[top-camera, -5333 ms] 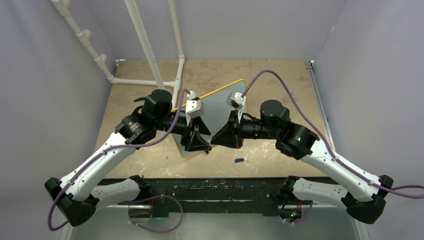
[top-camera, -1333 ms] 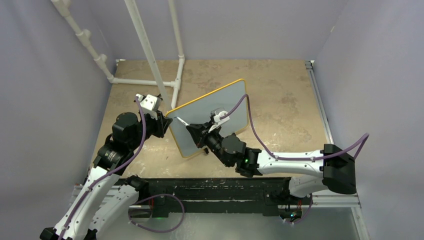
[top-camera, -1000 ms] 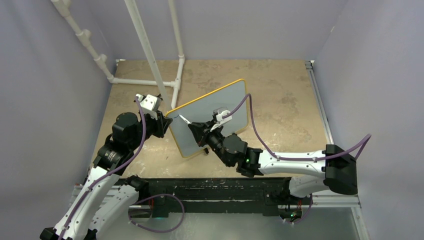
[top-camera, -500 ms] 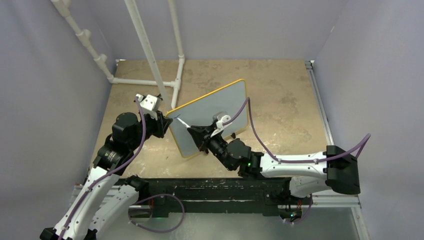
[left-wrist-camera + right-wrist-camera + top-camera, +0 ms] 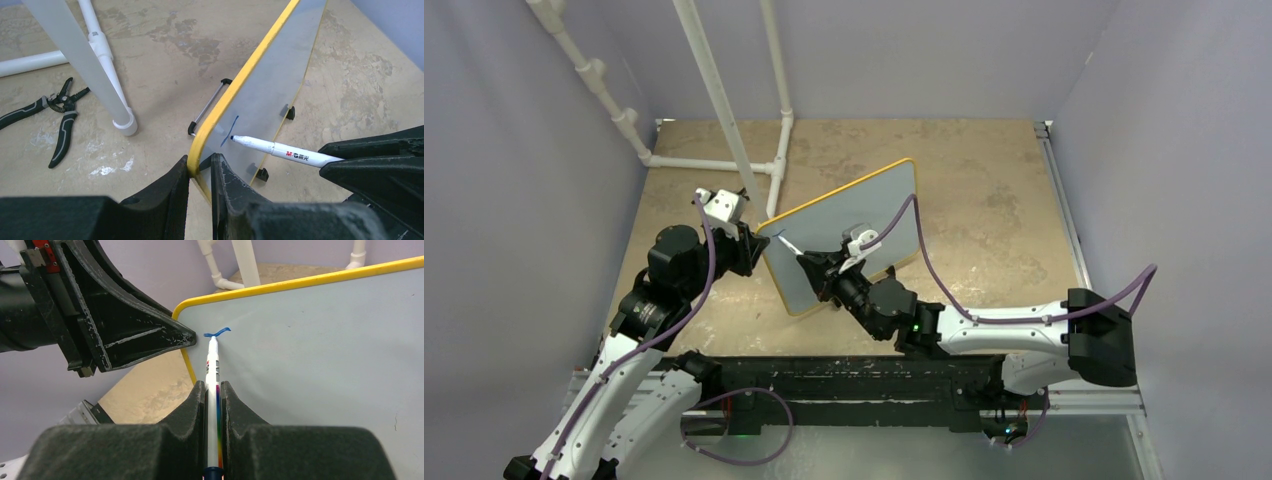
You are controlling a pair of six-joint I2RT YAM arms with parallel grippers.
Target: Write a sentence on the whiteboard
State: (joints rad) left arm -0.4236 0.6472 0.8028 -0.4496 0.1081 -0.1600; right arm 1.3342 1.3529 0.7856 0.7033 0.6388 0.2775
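The whiteboard (image 5: 874,205) has a yellow rim and stands tilted up on its edge on the table. My left gripper (image 5: 759,247) is shut on the rim at the board's left corner (image 5: 200,162). My right gripper (image 5: 812,266) is shut on a white marker (image 5: 213,365). The marker's tip (image 5: 233,138) rests on the board face, just below a short curved blue stroke (image 5: 217,332). That stroke is all of the sentence that shows. In the left wrist view the marker (image 5: 285,151) comes in from the right.
White pipes (image 5: 724,110) stand on the table behind the board, one foot (image 5: 125,125) close to my left gripper. Black pliers (image 5: 55,115) lie on the table left of that foot. Purple walls close in on three sides.
Over the last second the right gripper and marker shifted slightly down and left on the board. The left gripper and board stayed still. Earlier, both grippers hung together over the board's near edge.
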